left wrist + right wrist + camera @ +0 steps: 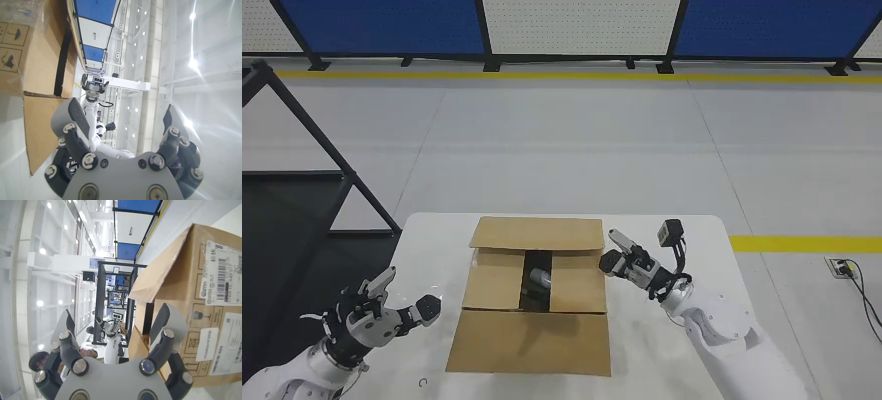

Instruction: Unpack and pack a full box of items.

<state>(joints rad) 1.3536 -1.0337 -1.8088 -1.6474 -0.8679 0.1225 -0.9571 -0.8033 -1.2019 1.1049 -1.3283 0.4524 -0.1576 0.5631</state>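
Brown cardboard box (pixel 527 345) sits mid-way across the white rounded table (pixel 427 250). Its far and near flaps are folded outward. The two side flaps lie flat inward, with a gap between them.

My left arm is low at the near-left part of the table. My left gripper (pixel 407 295) is level, pointing at the box's left wall and well apart from it. Its jaws are spread wide with nothing in them. There is bare tabletop between it and the box.

My right arm comes in from the near-right. My right gripper (pixel 612 252) is just beside the box's right wall near the far corner. Its jaws are also spread wide and empty. I can't tell if a finger touches the cardboard. There is bare table behind it, out to the right edge.

Top view: a dark grey item (pixel 538 282) lies in the gap between the side flaps. I can't tell what it is.

Left wrist view: the box's side has black handling pictograms under clear tape, and a dark slot shows under the overhanging flap.

Right wrist view: the opposite side carries white barcode labels, and a creased flap juts out above.
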